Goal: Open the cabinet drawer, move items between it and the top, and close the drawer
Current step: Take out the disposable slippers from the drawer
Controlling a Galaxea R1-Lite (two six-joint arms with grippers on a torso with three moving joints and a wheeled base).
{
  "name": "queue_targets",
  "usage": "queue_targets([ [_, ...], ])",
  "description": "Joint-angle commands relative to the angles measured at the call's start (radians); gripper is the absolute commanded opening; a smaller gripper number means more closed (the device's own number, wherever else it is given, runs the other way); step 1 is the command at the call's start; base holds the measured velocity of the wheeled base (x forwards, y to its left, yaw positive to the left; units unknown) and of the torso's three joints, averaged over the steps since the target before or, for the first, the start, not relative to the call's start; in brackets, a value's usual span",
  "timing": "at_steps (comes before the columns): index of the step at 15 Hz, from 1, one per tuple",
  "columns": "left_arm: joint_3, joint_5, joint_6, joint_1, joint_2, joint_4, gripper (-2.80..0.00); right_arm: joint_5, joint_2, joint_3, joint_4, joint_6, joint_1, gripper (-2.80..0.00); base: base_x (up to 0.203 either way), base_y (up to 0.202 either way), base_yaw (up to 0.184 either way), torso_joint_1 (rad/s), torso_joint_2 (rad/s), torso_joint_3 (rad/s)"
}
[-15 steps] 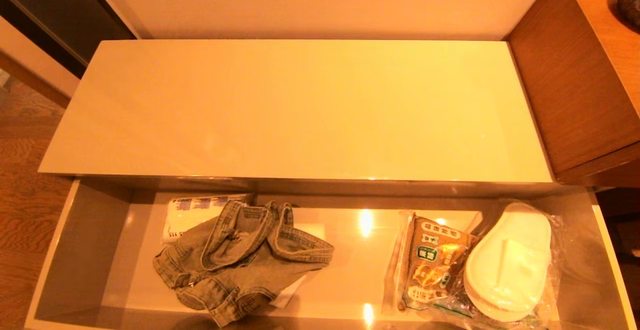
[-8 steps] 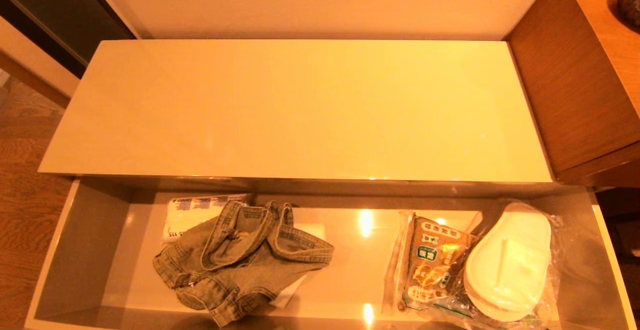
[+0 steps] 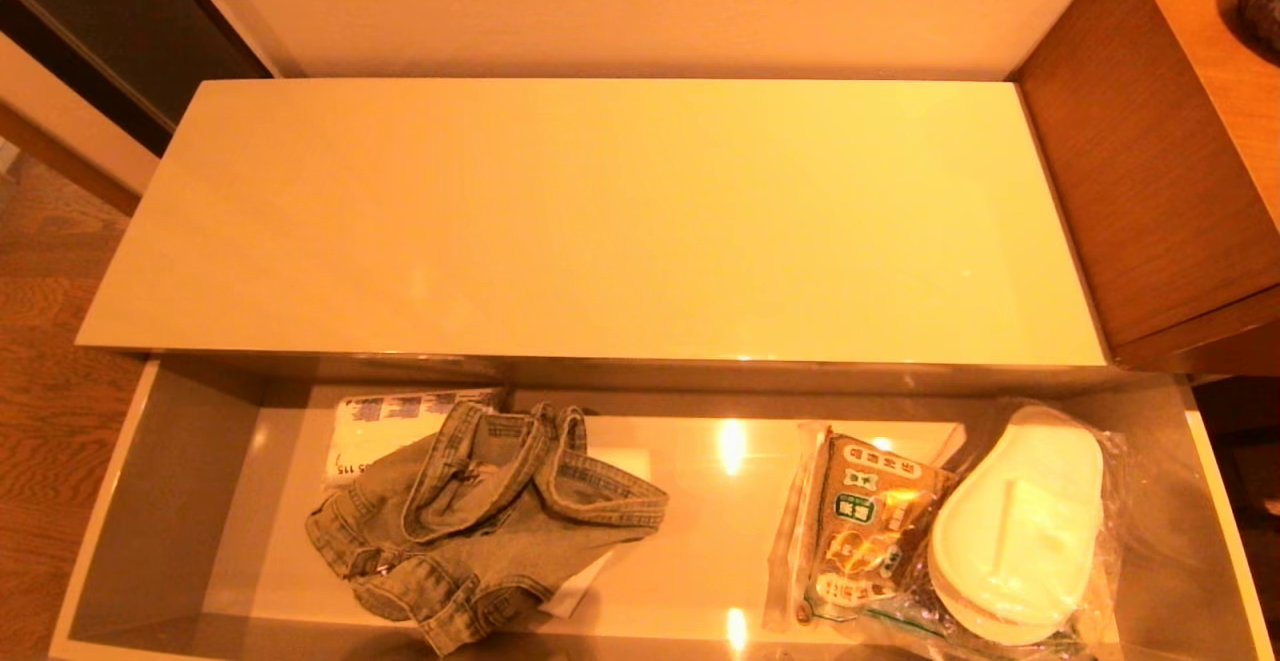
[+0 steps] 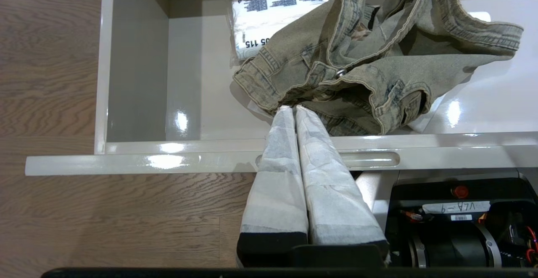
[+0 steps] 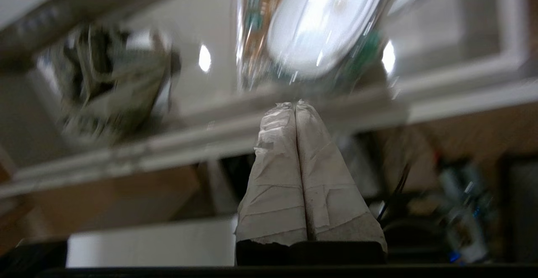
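Observation:
The cabinet's drawer (image 3: 170, 501) stands pulled out below the bare glossy top (image 3: 600, 221). In it, on the left, lies the crumpled denim garment (image 3: 480, 521), and on the right the white slippers in clear wrap (image 3: 1020, 521). Neither arm shows in the head view. The left wrist view looks over the drawer's front rail (image 4: 126, 160) at the denim garment (image 4: 370, 63); my left gripper (image 4: 293, 109) is shut and empty, short of the cloth. My right gripper (image 5: 294, 104) is shut and empty too, outside the drawer's front, with the slippers (image 5: 323, 21) beyond it.
A white tissue pack (image 3: 385, 426) lies partly under the denim, and a brown printed food bag (image 3: 860, 531) leans against the slippers. A taller brown wooden unit (image 3: 1150, 161) adjoins the cabinet on the right. Wood floor (image 3: 50, 341) lies to the left.
Nothing has moved in the head view; the drawer and its contents lie as before.

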Motion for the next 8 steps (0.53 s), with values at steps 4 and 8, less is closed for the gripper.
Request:
queue_targets([
  [4, 0.0, 0.0, 0.001, 0.0, 0.0, 0.001, -2.8, 0.211, 0.203, 0.068, -0.004, 0.098, 0.001, -2.8, 0.0, 0.0, 0.0, 0.0, 0.0, 0.0],
  [8, 0.0, 0.0, 0.001, 0.0, 0.0, 0.001, -2.8, 0.252, 0.405, 0.289, -0.282, 0.18, 0.007, -2.8, 0.0, 0.0, 0.0, 0.0, 0.0, 0.0],
])
